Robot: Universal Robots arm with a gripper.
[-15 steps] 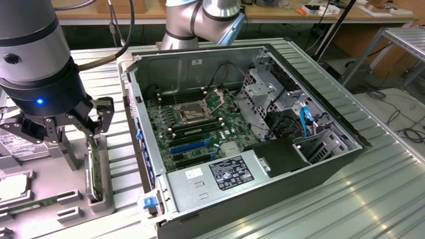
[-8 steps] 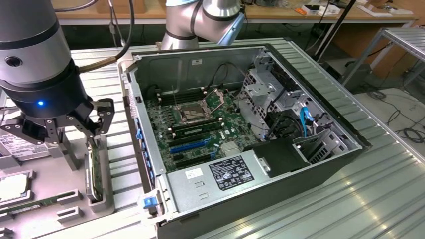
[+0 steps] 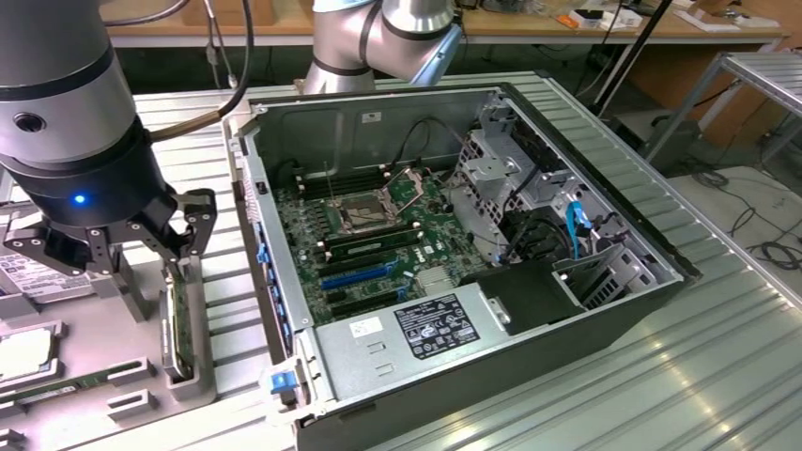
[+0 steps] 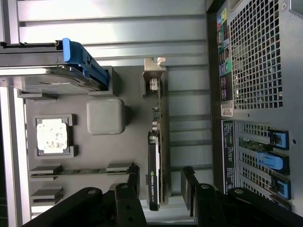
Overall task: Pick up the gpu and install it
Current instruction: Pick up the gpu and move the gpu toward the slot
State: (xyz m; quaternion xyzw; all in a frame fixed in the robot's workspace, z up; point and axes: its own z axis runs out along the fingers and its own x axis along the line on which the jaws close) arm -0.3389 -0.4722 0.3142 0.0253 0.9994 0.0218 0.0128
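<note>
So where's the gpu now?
The gpu stands on edge in the tray at the exterior view's left, beside the computer case, under the open gripper.

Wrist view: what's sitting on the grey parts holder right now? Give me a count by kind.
Graphics card: 1
Processor chip: 1
Memory stick: 1
Hard drive: 1
Total: 4
</note>
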